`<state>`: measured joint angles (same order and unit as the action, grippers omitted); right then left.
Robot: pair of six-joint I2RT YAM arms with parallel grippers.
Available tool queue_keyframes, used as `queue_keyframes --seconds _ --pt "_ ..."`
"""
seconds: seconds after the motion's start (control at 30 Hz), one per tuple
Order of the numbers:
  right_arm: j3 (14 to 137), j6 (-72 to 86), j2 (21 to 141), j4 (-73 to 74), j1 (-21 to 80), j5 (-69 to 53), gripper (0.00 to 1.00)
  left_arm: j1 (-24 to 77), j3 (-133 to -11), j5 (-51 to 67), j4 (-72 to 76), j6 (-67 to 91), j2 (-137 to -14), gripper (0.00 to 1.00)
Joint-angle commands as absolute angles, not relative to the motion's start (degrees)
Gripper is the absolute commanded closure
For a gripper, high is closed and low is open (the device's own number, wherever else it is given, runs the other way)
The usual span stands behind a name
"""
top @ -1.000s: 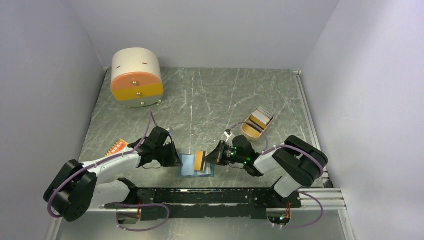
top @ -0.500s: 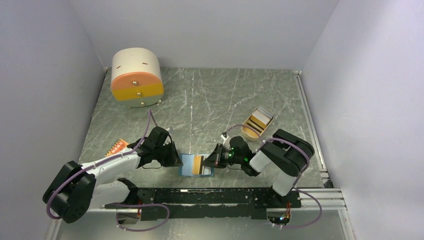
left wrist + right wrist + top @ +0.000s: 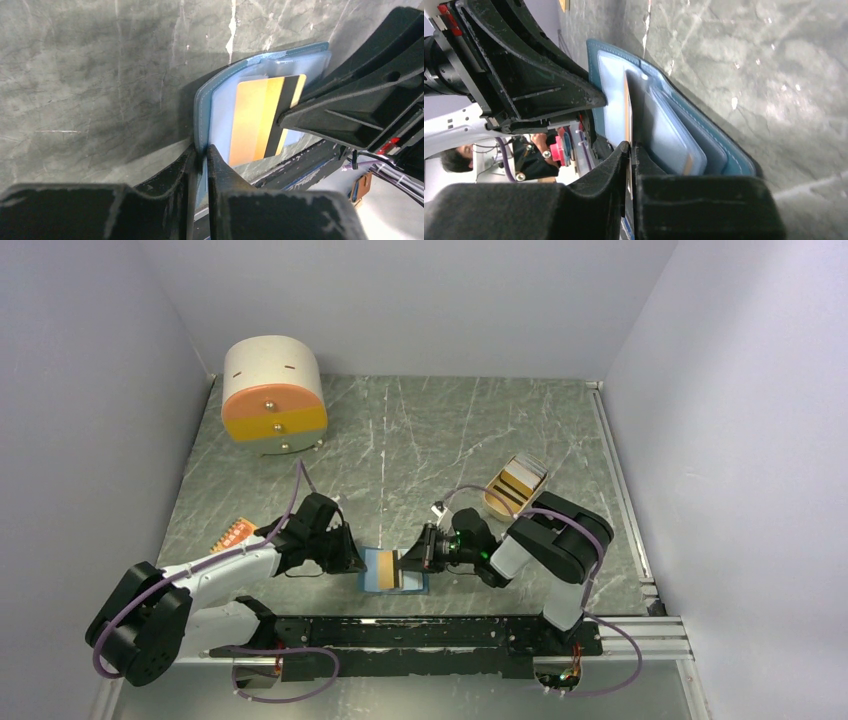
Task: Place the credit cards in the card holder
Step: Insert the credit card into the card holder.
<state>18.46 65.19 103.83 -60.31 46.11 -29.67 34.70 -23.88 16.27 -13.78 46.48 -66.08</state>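
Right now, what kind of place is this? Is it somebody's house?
Probably a robot lab booth, not a house. The left arm and right arm are bolted to a rail at the edge of the table, plain walls box it in, and the little drawer box looks like a practice prop.

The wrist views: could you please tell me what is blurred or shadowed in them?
Left wrist: left gripper soft, card and wallet sharp, dark shadow on the table left of the wallet. Right wrist: right gripper blurred, wallet sharp.
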Motion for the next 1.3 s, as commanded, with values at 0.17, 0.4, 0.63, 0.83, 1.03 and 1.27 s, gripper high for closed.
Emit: queue_keyframes --seconds 0.17,0.4,0.63,0.83,1.03,1.27 --pt "23.5 56.3 96.2 -35.2 47.8 -20.4 0.7 34.5 -23.8 20.4 -11.9 47.2 -64.1 0.91" --pt "21.7 57.2 92.0 -31.7 47.9 -18.0 0.65 34.5 -23.5 20.9 -11.3 47.8 -63.9 0.91" --pt "22.4 58.1 91.9 -31.9 49.5 -17.9 0.65 34.5 -23.4 21.0 -11.9 48.4 -62.6 0.91" --pt "23.2 61.9 95.1 -38.3 51.5 -19.6 0.66 34.5 -23.3 22.3 -11.2 50.0 -60.5 0.91" --pt "22.1 64.6 97.6 -45.6 51.9 -20.6 0.66 34.5 -22.9 22.7 -11.2 50.1 -60.2 0.91" --pt "24.2 65.8 99.6 -47.5 53.3 -21.1 0.66 34.5 -22.5 22.7 -10.3 50.3 -60.5 0.91"
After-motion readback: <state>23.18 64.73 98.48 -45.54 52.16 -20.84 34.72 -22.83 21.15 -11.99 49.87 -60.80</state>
